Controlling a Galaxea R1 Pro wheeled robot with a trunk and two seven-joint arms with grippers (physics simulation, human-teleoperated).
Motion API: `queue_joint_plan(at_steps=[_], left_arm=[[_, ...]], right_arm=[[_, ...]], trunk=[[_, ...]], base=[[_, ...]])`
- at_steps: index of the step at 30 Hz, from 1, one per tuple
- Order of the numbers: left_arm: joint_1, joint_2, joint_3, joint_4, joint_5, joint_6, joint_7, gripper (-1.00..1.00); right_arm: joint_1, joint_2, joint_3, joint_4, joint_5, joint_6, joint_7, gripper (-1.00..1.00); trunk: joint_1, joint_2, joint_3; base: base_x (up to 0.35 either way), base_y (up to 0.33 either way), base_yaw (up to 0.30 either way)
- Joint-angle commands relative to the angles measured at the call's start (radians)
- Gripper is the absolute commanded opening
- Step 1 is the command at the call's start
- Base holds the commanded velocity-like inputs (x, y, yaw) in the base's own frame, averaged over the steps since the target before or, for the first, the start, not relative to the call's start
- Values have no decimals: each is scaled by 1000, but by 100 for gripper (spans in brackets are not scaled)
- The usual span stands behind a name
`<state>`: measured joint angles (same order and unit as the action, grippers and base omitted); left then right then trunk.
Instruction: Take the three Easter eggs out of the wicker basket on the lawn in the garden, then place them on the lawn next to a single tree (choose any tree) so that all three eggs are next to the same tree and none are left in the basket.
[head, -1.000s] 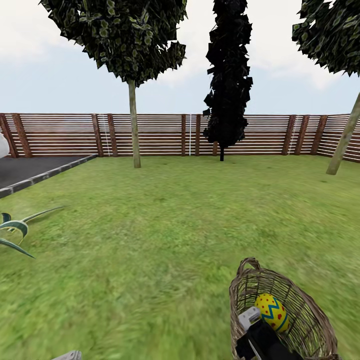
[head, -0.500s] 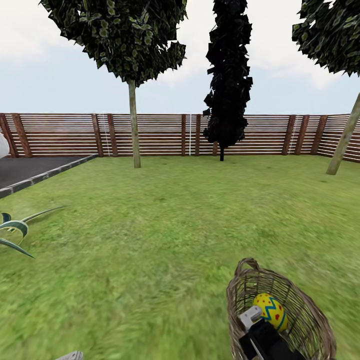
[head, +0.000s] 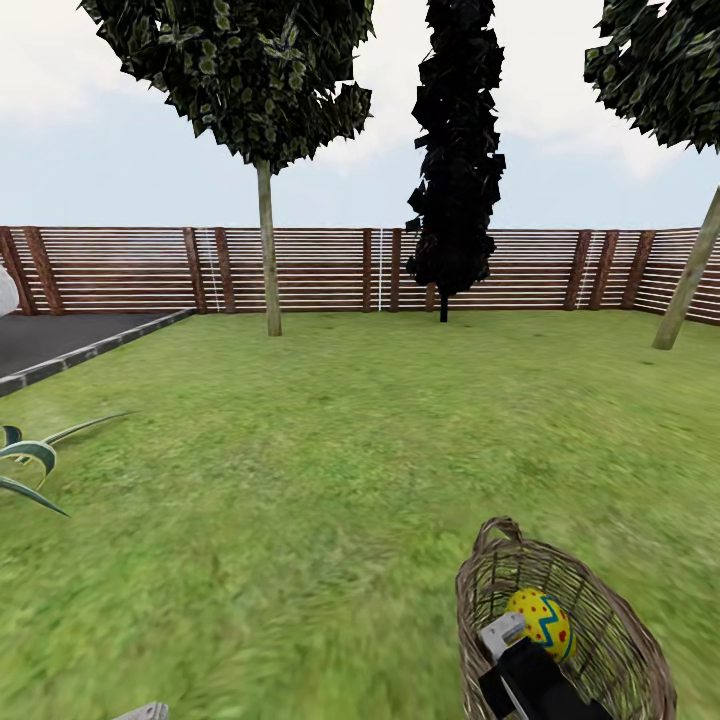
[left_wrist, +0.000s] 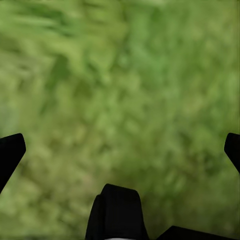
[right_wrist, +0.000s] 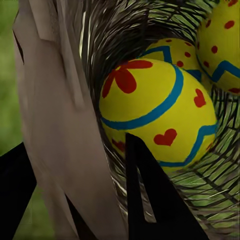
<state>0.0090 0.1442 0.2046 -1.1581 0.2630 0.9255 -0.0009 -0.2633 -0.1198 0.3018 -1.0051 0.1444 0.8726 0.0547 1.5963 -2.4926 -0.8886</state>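
Fig.: right tool (head: 505, 640) gripping the wall of the wicker basket (head: 600, 600), which is tilting above the lawn (head: 300, 500) just ahead of the robot. In the head view one Easter egg (head: 540, 622) is lying just beyond the tool tip, touching or nearly touching it. In the right wrist view three eggs are showing: a near egg (right_wrist: 155, 117) w/ red flower and hearts directly ahead of the tool, a second egg (right_wrist: 175, 52) tucked behind it, and a third egg (right_wrist: 222, 42) beyond and off to one side. One dark finger (right_wrist: 150, 195) is sitting inside the weave just under the near egg; the other dark finger (right_wrist: 15, 185) is sitting outside the pale rim band (right_wrist: 65, 115). So the right tool is gripping the basket wall, not the egg.

You are carrying the basket with the eggs in it, by my reading. Keep the grip on the basket wall and carry the basket on towards a tree; the fingers are pinching the wicker on purpose, to carry it. No egg to grasp now, keep hold of the basket — smooth round shell, prob. slips.

Left tool (left_wrist: 118, 150) is hanging spread over bare grass, holding nothing. Keep it idle.
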Motion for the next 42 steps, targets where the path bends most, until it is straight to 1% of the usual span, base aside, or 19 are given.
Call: queue_joint_plan(at_steps=[1,4,5,6,7,10,34,37,40,42], left_arm=[[0,0,1,-3,2,3,-1,100],[0,0,1,-2,2,3,-1,100],[0,0,1,-2,2,3,-1,100],[0,0,1,-2,2,3,-1,100],[0,0,1,-2,3,4,-1,100],[0,0,1,-2,3,4,-1,100],[0,0,1,-2,4,6,-1,100],[0,0,1,-2,3,6,-2,100],[0,-1,1,-2,2,6,-1,100],[0,-8,1,-2,2,6,-1,100]], right_arm=[[-1,0,-55,-5,6,2,10,-100],[-1,0,-59,-7,6,3,16,-100],[-1,-1,-59,-7,6,3,40,-100],[-1,-2,-61,-7,9,4,87,-100],[-1,-3,-60,-4,15,5,98,-100],[-1,-1,-62,1,20,7,94,-100],[-1,-6,-66,3,23,13,90,-100],[-1,-19,-69,3,21,14,90,-100],[-1,-21,-69,3,22,14,90,-100],[-1,-21,-69,3,21,14,90,-100]], trunk=[[0,0,-1],[0,0,-1],[0,0,-1],[0,0,-1],[0,0,-1],[0,0,-1],[-92,168,74],[-104,189,84],[-115,210,93],[-123,224,99]], base=[[0,0,0],[0,0,0],[0,0,0],[0,0,0],[0,0,0],[0,0,0],[0,0,0],[0,0,-231],[0,0,-286],[0,0,-288]])
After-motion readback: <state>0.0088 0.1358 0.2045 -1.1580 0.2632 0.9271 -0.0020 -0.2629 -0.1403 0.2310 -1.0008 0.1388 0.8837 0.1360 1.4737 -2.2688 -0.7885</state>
